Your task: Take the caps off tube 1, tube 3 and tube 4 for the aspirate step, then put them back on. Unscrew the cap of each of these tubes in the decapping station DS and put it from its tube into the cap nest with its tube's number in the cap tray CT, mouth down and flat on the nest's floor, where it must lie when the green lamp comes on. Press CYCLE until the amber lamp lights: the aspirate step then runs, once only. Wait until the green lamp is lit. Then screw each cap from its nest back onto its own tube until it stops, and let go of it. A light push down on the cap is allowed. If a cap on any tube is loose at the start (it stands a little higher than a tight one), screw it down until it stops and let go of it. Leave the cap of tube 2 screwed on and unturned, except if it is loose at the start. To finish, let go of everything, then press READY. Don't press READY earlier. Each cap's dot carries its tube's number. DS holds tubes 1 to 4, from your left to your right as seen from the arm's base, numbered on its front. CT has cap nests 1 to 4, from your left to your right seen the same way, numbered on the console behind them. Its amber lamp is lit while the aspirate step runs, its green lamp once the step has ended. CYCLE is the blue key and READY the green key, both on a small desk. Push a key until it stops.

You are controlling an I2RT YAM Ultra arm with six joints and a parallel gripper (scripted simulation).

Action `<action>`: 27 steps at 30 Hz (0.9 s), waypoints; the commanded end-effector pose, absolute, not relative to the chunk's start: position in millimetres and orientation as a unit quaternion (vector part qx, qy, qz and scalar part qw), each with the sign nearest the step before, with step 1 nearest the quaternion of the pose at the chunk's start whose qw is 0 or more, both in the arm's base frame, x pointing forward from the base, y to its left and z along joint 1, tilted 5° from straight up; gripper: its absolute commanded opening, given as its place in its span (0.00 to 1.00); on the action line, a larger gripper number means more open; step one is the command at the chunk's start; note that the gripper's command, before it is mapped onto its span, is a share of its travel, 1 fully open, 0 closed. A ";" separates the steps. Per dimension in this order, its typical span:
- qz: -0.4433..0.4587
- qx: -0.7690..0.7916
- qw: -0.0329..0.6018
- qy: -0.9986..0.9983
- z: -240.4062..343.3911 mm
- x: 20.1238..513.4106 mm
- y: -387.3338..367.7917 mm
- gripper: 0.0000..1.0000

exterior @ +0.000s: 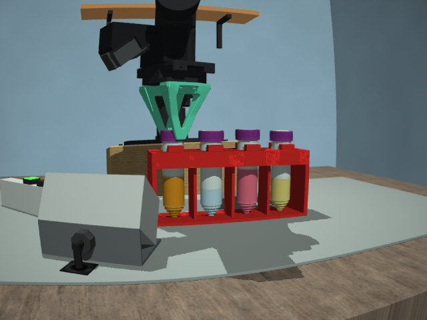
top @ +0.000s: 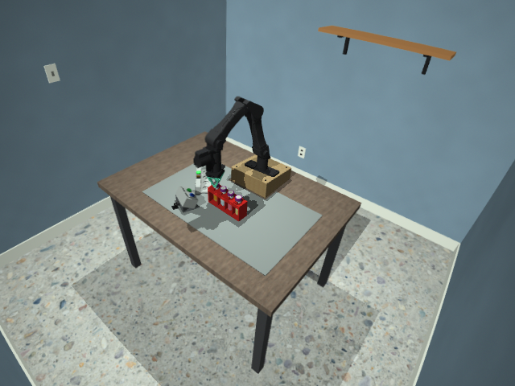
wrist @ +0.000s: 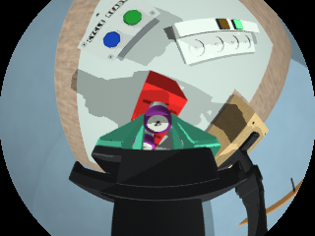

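Note:
The red decapping station (exterior: 227,182) holds four tubes, each with a purple cap on it. My gripper (exterior: 174,136) points straight down over the end tube with orange liquid (exterior: 173,193), tube 4, and is shut on its cap (exterior: 167,135). In the wrist view that cap (wrist: 157,120) sits between the green fingers. The other three caps (exterior: 211,135) (exterior: 247,134) (exterior: 281,135) stand free. The white cap tray (wrist: 217,42) lies beyond the station; its nests look empty. The green lamp (wrist: 238,24) on its console is lit.
The small grey desk (exterior: 96,213) stands beside the station, with the blue key (wrist: 112,39) and the green key (wrist: 133,18) on its top. The arm's wooden base box (top: 261,174) stands behind the station. All sit on a grey mat (top: 231,218).

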State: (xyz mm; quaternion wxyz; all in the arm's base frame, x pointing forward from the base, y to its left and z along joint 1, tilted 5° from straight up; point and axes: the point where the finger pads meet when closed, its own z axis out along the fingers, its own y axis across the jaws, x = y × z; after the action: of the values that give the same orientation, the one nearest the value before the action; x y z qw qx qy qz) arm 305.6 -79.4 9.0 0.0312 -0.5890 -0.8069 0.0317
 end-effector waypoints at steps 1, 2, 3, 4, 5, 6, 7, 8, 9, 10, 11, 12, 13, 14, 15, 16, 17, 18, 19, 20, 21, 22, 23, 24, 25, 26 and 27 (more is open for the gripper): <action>0.031 -0.678 0.020 -0.734 11.6 308.9 -80.6 0.00; 0.032 -0.696 0.019 -0.717 11.5 308.9 -80.6 0.00; 0.032 -0.714 0.018 -0.699 11.5 308.9 -80.6 0.00; 0.033 -0.731 0.018 -0.681 11.5 308.9 -80.6 0.00; 0.033 -0.748 0.017 -0.663 11.5 308.9 -80.6 0.00; 0.033 -0.764 0.016 -0.644 11.5 308.9 -80.6 0.00; 0.034 -0.780 0.015 -0.624 11.5 308.9 -80.6 0.00; 0.034 -0.796 0.014 -0.605 11.5 308.9 -80.6 0.00; 0.035 -0.810 0.013 -0.585 11.4 308.8 -80.6 0.00; 0.035 -0.825 0.012 -0.564 11.3 308.8 -80.6 0.00; 0.035 -0.836 0.012 -0.547 11.4 308.8 -80.6 0.00; 0.035 -0.836 0.012 -0.547 11.4 308.8 -80.7 0.00; 0.035 -0.836 0.012 -0.547 11.4 308.8 -80.7 0.00; 0.035 -0.836 0.012 -0.547 11.4 308.8 -80.7 0.00; 0.035 -0.836 0.012 -0.547 11.3 308.8 -80.6 0.00; 0.035 -0.836 0.012 -0.547 11.3 308.8 -80.6 0.00; 0.035 -0.836 0.012 -0.547 11.3 308.8 -80.6 0.00; 0.035 -0.836 0.012 -0.547 11.3 308.8 -80.6 0.00; 0.035 -0.836 0.012 -0.547 11.3 308.8 -80.6 0.00; 0.035 -0.836 0.012 -0.547 11.1 308.8 -80.6 0.49; 0.035 -0.836 0.012 -0.547 11.1 308.8 -80.6 0.49; 0.035 -0.836 0.012 -0.547 11.1 308.8 -80.6 0.49; 0.035 -0.836 0.012 -0.547 11.1 308.8 -80.6 0.49; 0.035 -0.836 0.012 -0.547 11.1 308.8 -80.6 0.49; 0.035 -0.836 0.012 -0.547 11.1 308.8 -80.7 0.49; 0.035 -0.836 0.012 -0.547 11.1 308.8 -80.7 0.49; 0.035 -0.836 0.012 -0.547 11.1 308.8 -80.7 0.49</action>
State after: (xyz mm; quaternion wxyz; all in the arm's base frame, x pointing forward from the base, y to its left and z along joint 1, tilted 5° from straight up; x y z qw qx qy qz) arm 307.2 -79.8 8.7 0.0158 -0.8336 -0.5509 0.0378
